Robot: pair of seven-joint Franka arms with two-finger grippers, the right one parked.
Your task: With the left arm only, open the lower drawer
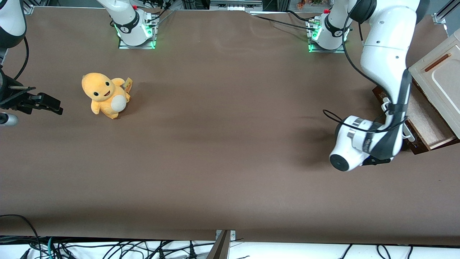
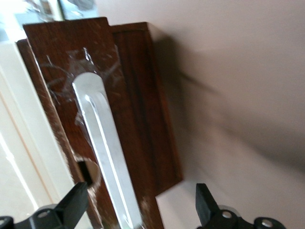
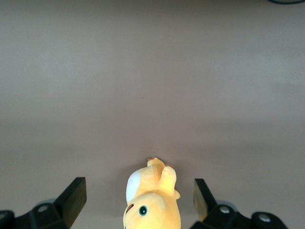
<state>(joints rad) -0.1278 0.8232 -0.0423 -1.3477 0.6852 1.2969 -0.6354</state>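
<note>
Although the left arm (image 1: 386, 68) fills the right side of the front view, its own wrist housing covers the gripper there, so only the wrist view shows the gripper (image 2: 141, 210): its two black fingers (image 2: 206, 202) stand spread wide apart, cut off by the frame edge, with the white bar handle (image 2: 102, 143) running between them and neither finger seen touching it. The handle's near end is cropped, and a dark round hole beside it is partly hidden by one finger. In the front view, the lower drawer (image 1: 424, 120) sits at the right edge of the frame, at the working arm's end of the brown surface (image 1: 222, 144), pulled partway out from under the cream-white cabinet (image 1: 440, 73); most of its dark front is masked by the arm, and the cabinet is cut off by the frame. The pale inside of the drawer that shows holds nothing visible, though part of it lies under the cabinet and cannot be judged. The gripper hangs directly in front of the drawer face (image 2: 71, 71), close to it. A yellow plush toy (image 1: 105, 94) sits upright on the surface in the left part of the front view, toward the parked arm's end, well apart from the drawer.
</note>
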